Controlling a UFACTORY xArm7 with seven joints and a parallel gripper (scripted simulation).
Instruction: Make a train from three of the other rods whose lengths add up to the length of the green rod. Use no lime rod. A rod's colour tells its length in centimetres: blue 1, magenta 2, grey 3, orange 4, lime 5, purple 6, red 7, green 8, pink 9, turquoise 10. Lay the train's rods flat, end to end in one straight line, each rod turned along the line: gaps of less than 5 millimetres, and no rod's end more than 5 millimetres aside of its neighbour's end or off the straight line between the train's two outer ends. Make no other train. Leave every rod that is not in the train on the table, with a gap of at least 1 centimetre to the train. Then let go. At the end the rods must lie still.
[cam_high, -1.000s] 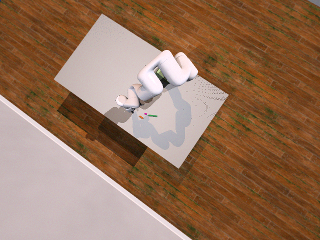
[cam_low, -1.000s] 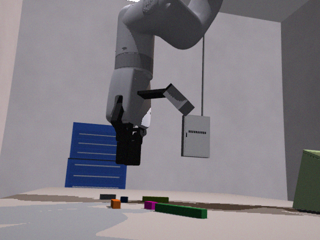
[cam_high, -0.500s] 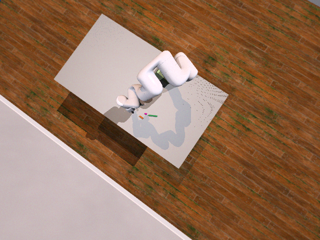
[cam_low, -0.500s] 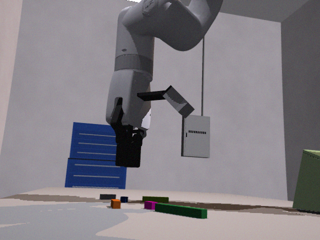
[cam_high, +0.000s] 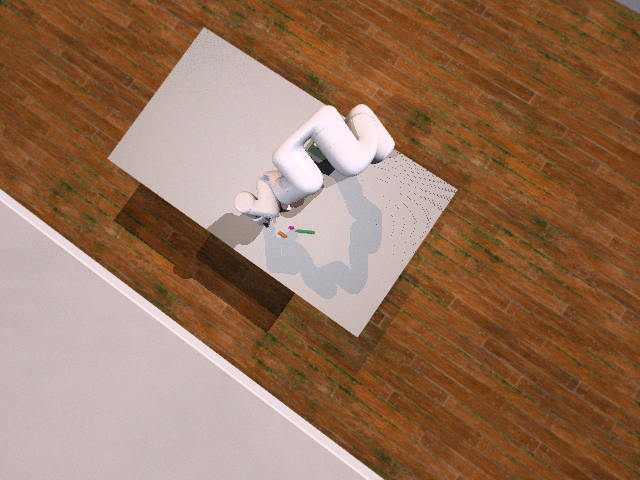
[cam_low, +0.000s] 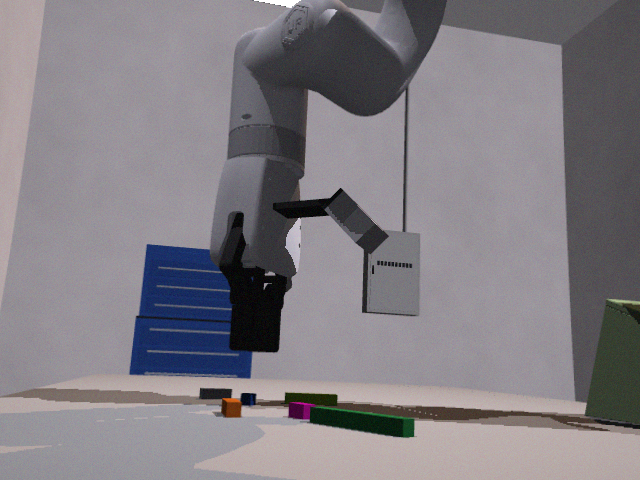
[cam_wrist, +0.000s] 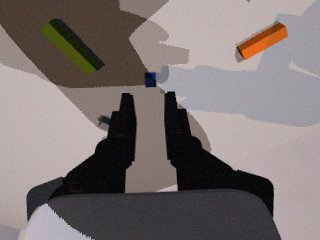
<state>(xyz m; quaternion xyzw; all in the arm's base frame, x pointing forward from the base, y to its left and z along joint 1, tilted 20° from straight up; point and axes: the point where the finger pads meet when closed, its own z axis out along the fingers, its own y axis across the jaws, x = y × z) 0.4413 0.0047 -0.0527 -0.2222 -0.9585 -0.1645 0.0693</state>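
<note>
I am holding my black two-fingered gripper (cam_high: 266, 223) (cam_low: 254, 347) (cam_wrist: 149, 107) above the pale table (cam_high: 206, 93) (cam_low: 465, 449) (cam_wrist: 295, 185), its fingers standing partly open with nothing between them. My wrist view is showing this gap, while the exterior view is catching the fingers as one dark block. Ahead of my fingertips in the wrist view, a short blue rod (cam_low: 248, 398) (cam_wrist: 150, 79) is lying on the table; a lime rod (cam_low: 311, 398) (cam_wrist: 69, 48) is lying slantwise to the left in shadow, and an orange rod (cam_high: 282, 234) (cam_low: 231, 407) (cam_wrist: 262, 41) is lying to the right. The top view is showing the orange rod but neither of those two. A short magenta rod (cam_high: 291, 227) (cam_low: 301, 410) is lying near one end of the long green rod (cam_high: 305, 231) (cam_low: 361, 421); the top view is revealing a gap between them that the exterior view is hiding. The exterior view alone is clearly showing me a dark grey rod (cam_low: 215, 393), behind the orange one. No three-rod train is lying assembled. My white arm (cam_high: 351, 149) (cam_low: 330, 62) is bearing a raised logo (cam_low: 296, 24) reading "UF" in the exterior view. Behind, a blue panel (cam_low: 180, 294) is displaying pale stripes, and a light grey wall box (cam_low: 395, 289) is showing a row of dark slots.

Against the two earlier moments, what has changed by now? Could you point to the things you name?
The jaws have come down closer to the table (cam_high: 155, 113) (cam_low: 491, 454) (cam_wrist: 250, 165), nothing between them. Nothing was picked up or released. The green (cam_high: 305, 231) (cam_low: 361, 421), magenta (cam_high: 291, 227) (cam_low: 299, 410), orange (cam_high: 282, 234) (cam_low: 231, 408) (cam_wrist: 264, 41), blue (cam_low: 248, 398) (cam_wrist: 150, 79), grey (cam_low: 215, 393) and lime (cam_low: 311, 398) (cam_wrist: 69, 48) rods look unmoved.
</note>
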